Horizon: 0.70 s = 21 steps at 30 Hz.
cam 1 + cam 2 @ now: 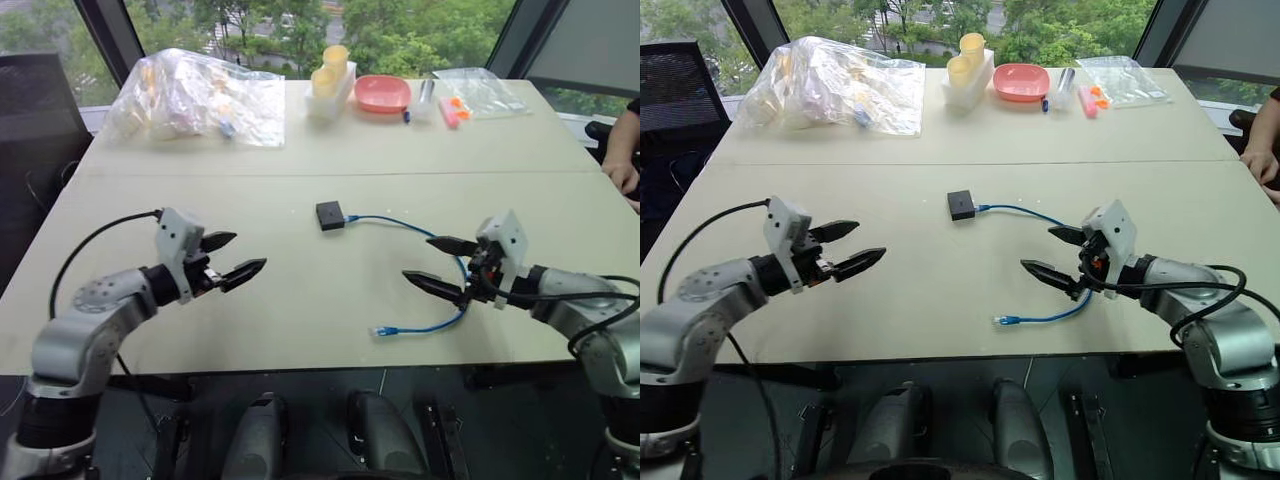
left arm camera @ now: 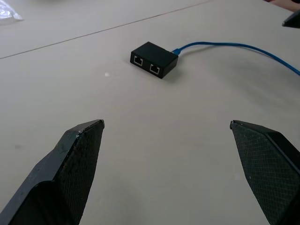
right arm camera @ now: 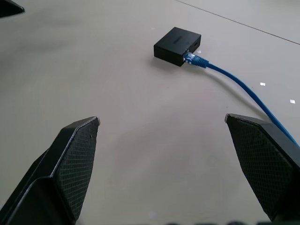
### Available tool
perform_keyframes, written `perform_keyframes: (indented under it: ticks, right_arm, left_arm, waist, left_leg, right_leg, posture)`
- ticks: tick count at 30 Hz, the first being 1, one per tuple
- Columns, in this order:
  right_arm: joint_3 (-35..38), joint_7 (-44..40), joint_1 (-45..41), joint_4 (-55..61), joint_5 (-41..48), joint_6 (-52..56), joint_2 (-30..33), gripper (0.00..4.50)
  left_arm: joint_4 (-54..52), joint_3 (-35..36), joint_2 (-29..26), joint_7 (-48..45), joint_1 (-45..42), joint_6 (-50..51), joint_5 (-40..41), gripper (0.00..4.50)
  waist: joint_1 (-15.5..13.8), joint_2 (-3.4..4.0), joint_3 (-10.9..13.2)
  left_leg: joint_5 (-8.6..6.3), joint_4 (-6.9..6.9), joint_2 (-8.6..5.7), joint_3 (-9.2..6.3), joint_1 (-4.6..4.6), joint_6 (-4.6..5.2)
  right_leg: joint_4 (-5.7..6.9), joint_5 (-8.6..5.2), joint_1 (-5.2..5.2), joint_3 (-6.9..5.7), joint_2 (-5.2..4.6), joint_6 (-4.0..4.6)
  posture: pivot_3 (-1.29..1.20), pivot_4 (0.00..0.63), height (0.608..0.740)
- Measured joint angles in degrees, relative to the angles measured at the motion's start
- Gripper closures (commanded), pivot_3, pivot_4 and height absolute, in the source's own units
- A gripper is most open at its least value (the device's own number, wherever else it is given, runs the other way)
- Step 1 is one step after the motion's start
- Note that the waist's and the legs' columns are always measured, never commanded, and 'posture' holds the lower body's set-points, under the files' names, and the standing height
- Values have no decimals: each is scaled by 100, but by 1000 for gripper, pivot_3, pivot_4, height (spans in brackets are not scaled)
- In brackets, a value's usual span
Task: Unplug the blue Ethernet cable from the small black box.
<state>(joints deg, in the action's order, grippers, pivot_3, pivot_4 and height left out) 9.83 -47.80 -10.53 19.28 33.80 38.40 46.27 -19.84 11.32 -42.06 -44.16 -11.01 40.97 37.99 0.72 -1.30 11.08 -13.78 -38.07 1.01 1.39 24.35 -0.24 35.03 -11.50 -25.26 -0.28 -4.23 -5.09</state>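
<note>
The small black box lies flat in the middle of the beige table. The blue Ethernet cable is plugged into the box's right side. It curves right, passes under my right gripper and ends in a free plug near the front edge. My left gripper hovers open left of the box, with nothing between its fingers. To the right of the box my right gripper is open too, above the cable's bend. Two empty ports show on the box, and the plug sits in its other side.
At the table's far edge lie a clear plastic bag, yellow cups in a white holder, a pink dish and a smaller bag of items. A person's hand rests at the right edge.
</note>
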Motion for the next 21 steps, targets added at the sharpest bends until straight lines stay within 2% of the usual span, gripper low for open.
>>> perform_keyframes:
  ticks: [3,21]
  right_arm:
    - [-18,-18,-118,-71,-49,-26,-22,0]
    - [-336,82,-334,-390,-441,-284,-370,0]
  left_arm:
    - [2,-53,-300,-385,-32,87,53,41]
    - [303,-273,-60,-406,-299,-37,-82,41]
  waist:
    - [-4,1,0]
    - [-13,0,0]
  left_leg:
    - [0,5,-1,1,1,0]
    - [0,6,-6,8,4,1]
  right_leg:
    - [-1,0,-2,1,-1,0]
    - [-2,0,-2,2,-8,-2]
  posture:
    - [0,150,740]
    - [0,150,740]
